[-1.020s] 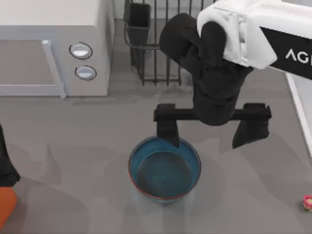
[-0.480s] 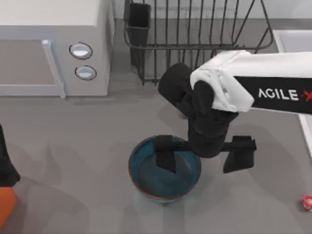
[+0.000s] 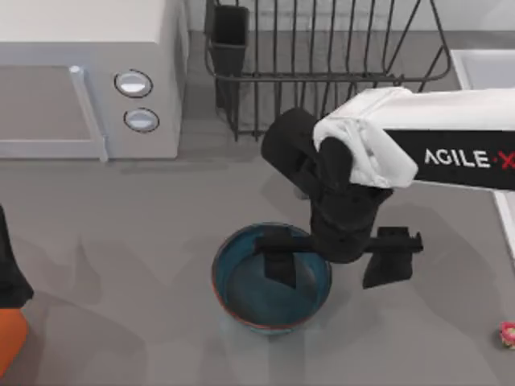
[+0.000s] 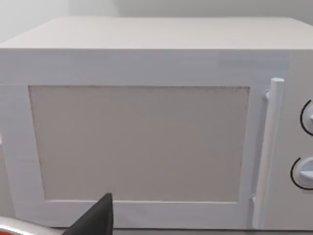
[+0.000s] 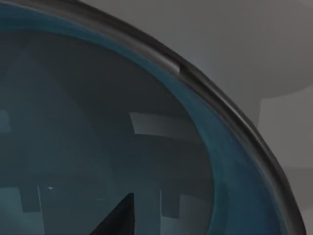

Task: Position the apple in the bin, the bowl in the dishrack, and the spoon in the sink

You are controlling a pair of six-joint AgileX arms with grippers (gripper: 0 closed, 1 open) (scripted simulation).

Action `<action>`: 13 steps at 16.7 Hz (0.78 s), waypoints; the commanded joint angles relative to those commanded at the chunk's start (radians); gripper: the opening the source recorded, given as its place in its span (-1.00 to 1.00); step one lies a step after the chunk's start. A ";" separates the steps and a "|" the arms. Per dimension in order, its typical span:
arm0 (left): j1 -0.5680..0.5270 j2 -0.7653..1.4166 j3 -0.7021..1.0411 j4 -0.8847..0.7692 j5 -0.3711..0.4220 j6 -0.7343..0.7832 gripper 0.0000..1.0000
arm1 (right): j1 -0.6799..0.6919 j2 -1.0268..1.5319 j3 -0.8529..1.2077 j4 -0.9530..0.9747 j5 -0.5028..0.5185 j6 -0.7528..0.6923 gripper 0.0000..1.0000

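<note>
Top view: right gripper [image 3: 331,267] is low over the bowl [image 3: 241,301], fingers spread wide, one finger inside the bowl's cavity, the other outside just past the rim on the right side, so the rim wall sits between them; nothing clamped yet. Bowl sits on the table [image 3: 121,241], centre-front, not in the dishrack [image 3: 322,48], which stands at the back, well apart, with its cutlery cup [image 3: 229,32] at the left corner. Sink [image 3: 483,68] corner shows at the right edge, nothing visible in that part. Spoon [image 3: 507,333] lies on the table at the far right front edge, only partly seen, well apart from the sink. Can't locate the apple or the bin. Judgement: no sub-task visibly done; bowl grasp is the step in hand, all three placements left. Microwave [image 3: 88,72] stands back left, beside the rack; the rack's tall bars and flaring sides look like the obstacle when lifting the bowl over. Left arm parked at the left edge. Left wrist view: microwave door [image 4: 139,142] and handle [image 4: 266,152] up close, one dark fingertip low in the frame, can't tell if the left gripper is open. Right wrist view: bowl interior and rim very near, a dark fingertip [image 5: 120,220] inside the bowl.
</note>
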 joint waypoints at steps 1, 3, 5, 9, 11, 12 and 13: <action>0.000 0.000 0.000 0.000 0.000 0.000 1.00 | 0.000 0.000 0.000 0.000 0.000 0.000 0.25; 0.000 0.000 0.000 0.000 0.000 0.000 1.00 | 0.000 0.000 0.000 0.000 0.000 0.000 -0.06; 0.000 0.000 0.000 0.000 0.000 0.000 1.00 | 0.000 0.000 0.000 0.000 0.000 0.000 -0.36; 0.000 0.000 0.000 0.000 0.000 0.000 1.00 | 0.000 0.000 0.000 0.000 0.000 0.000 -0.96; 0.000 0.000 0.000 0.000 0.000 0.000 1.00 | 0.000 0.000 0.000 0.000 0.000 0.000 -1.00; 0.000 0.000 0.000 0.000 0.000 0.000 1.00 | 0.000 0.000 0.000 0.000 0.000 0.000 -1.00; 0.000 0.000 0.000 0.000 0.000 0.000 1.00 | 0.000 0.000 0.000 0.000 0.000 0.000 -1.00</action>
